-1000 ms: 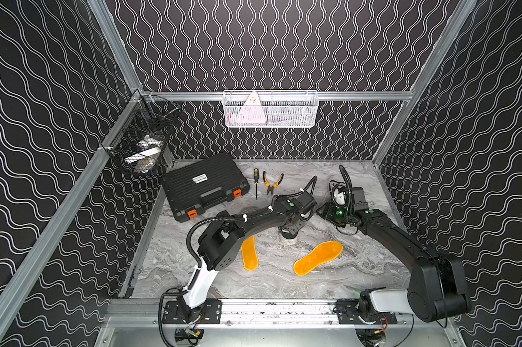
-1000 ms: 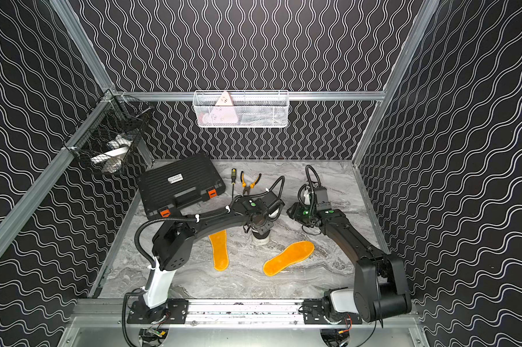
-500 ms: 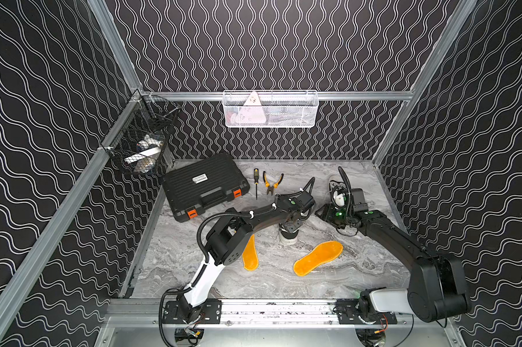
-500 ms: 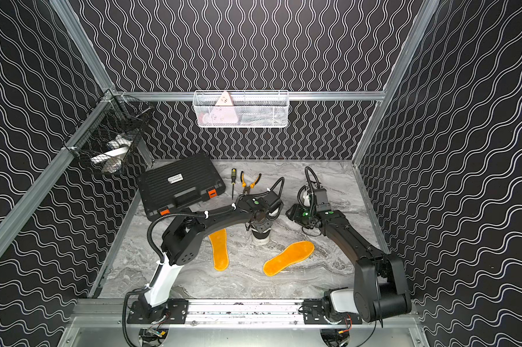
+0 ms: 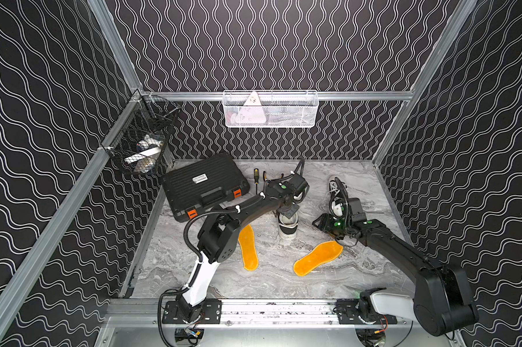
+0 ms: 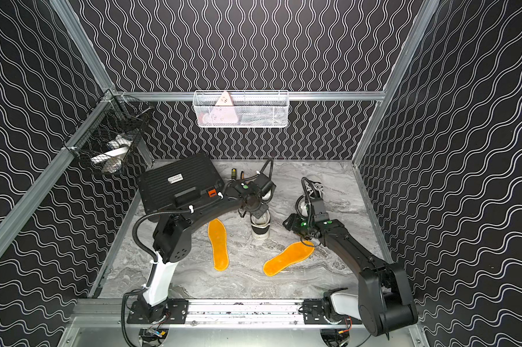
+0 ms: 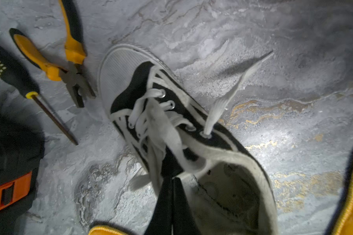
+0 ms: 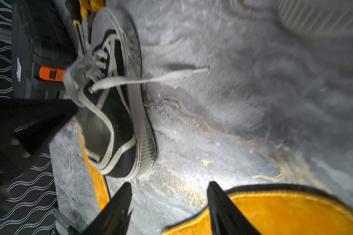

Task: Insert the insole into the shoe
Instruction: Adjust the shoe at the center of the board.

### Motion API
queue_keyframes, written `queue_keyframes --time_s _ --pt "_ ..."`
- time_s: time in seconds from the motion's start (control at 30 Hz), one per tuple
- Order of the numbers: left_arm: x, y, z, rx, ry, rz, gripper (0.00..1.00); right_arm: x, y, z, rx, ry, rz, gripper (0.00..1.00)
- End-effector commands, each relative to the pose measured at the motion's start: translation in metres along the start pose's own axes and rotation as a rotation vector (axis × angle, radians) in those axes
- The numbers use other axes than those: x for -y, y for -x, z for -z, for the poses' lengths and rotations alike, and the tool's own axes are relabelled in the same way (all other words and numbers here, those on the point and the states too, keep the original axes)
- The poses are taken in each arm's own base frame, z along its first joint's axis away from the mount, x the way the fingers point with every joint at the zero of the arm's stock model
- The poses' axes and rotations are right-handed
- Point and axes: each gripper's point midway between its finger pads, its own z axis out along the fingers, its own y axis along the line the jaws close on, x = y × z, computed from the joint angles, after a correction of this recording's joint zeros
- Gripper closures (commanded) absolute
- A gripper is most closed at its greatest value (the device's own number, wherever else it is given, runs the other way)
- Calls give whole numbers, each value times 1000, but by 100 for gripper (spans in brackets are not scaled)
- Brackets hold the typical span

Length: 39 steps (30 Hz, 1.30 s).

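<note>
A black-and-white shoe point(image 5: 287, 223) point(image 6: 260, 223) stands mid-table, its opening facing up. My left gripper point(image 7: 172, 179) point(image 5: 287, 210) is shut on the rim of the opening beside the tongue, and the laces hang loose. Two orange insoles lie flat in both top views, one point(image 5: 248, 251) left of the shoe and one point(image 5: 318, 258) point(image 6: 288, 258) to the front right. My right gripper point(image 8: 168, 184) point(image 5: 318, 223) is open just above the wide end of the right insole point(image 8: 283, 213). It holds nothing.
A second shoe point(image 5: 335, 184) lies at the back right behind my right arm. A black toolbox point(image 5: 205, 183) sits at the back left, with a screwdriver point(image 7: 13, 71) and pliers point(image 7: 70, 61) beside it. Wire baskets point(image 5: 270, 109) point(image 5: 145, 144) hang on the walls.
My left gripper has shut on the shoe's rim, and that arm's elbow has swung back left. My right gripper has opened wider and come slightly forward toward the right insole.
</note>
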Motion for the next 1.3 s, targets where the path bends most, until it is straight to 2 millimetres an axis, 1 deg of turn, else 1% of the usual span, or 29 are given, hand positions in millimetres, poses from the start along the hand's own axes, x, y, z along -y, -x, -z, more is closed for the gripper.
queue_keyframes --time_s 0.0,0.03,0.13,0.2,0.23,0.27,0.3,0.33,0.5,0.67,0.8,0.9,0.97,1.07,1.2,1.27 --pt "7 -16 4 -54 -60 40 100 -8 -3 -2 20 -11 -41 38" --pt "6 -16 4 -54 -55 35 100 -13 -4 -3 19 -9 -35 38" --pt "8 -18 6 -49 -64 29 100 -19 0 -4 39 -17 -35 38" --pt "20 -18 11 -36 -71 -24 98 -21 5 -4 52 -19 -37 37" --pt "27 -19 13 -20 -54 -69 91 -20 7 -3 59 -26 -37 37" --pt "34 -21 14 -10 -44 -104 86 -19 7 -3 64 -33 -39 37" --pt "40 -24 13 -10 -30 -137 81 -18 10 -2 77 -41 -41 37" --pt "41 -25 10 -16 -15 -148 79 -16 13 -1 90 -49 -44 37" --pt "33 -33 -14 -82 59 -167 75 -18 24 3 105 -35 -56 37" --pt "28 -33 -30 -88 63 -148 72 -18 29 6 116 -38 -56 37" --pt "24 -29 -42 -90 75 -153 58 -14 28 4 108 -44 -62 37" --pt "20 -21 -49 -66 106 -162 52 -13 27 3 102 -42 -64 36" --pt "18 -16 -54 -57 117 -172 51 -13 28 2 103 -40 -65 37" --pt "9 -14 -65 -61 152 -165 55 -14 28 2 101 -37 -65 37" --pt "1 -11 -74 -44 135 -125 65 -13 26 1 93 -37 -57 37" --pt "0 -11 -76 -47 121 -111 74 -13 25 0 88 -37 -53 37"
